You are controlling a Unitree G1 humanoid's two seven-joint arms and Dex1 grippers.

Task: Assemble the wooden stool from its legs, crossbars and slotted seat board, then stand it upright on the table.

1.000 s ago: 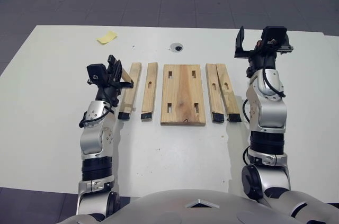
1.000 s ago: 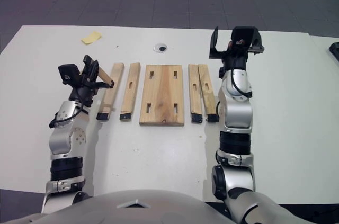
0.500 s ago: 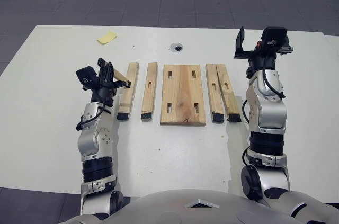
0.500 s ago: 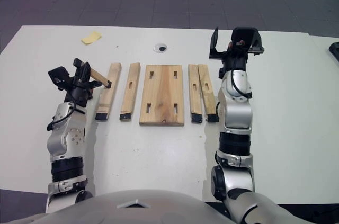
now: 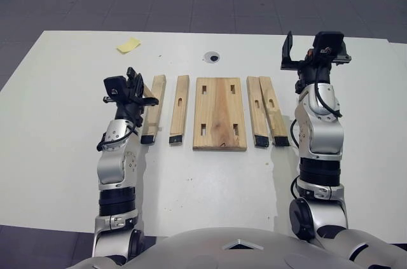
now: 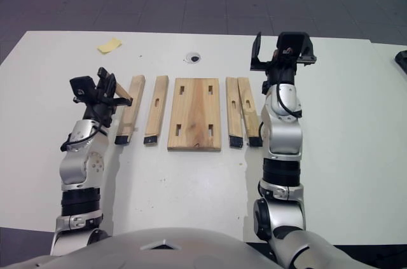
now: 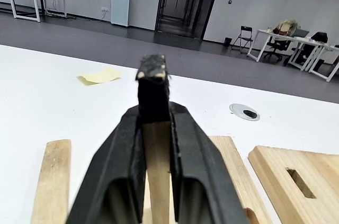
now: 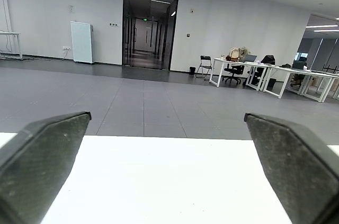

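Note:
The slotted seat board [image 5: 219, 113] lies flat in the middle of the white table [image 5: 57, 123]. Two wooden legs [image 5: 153, 109] [image 5: 179, 109] lie to its left and two more [image 5: 257, 110] [image 5: 274, 110] to its right, all with black ends toward me. My left gripper [image 5: 140, 91] hovers just left of the leftmost leg, shut on a short wooden crossbar [image 7: 153, 83] with a black tip, which sticks out past the fingers. Beyond the right legs my right gripper [image 5: 309, 53] is raised above the table, open and holding nothing, fingers [image 8: 42, 150] wide apart.
A yellow sticky note [image 5: 128, 44] lies at the back left of the table. A round cable hole [image 5: 212, 57] sits behind the seat board. Bare table stretches to the left, the right and in front of the wooden parts.
The left gripper with its crossbar swung out to the left, then came back right toward the leftmost leg. The right arm and the other parts on the table stayed put, but the leftmost leg shifted slightly left.

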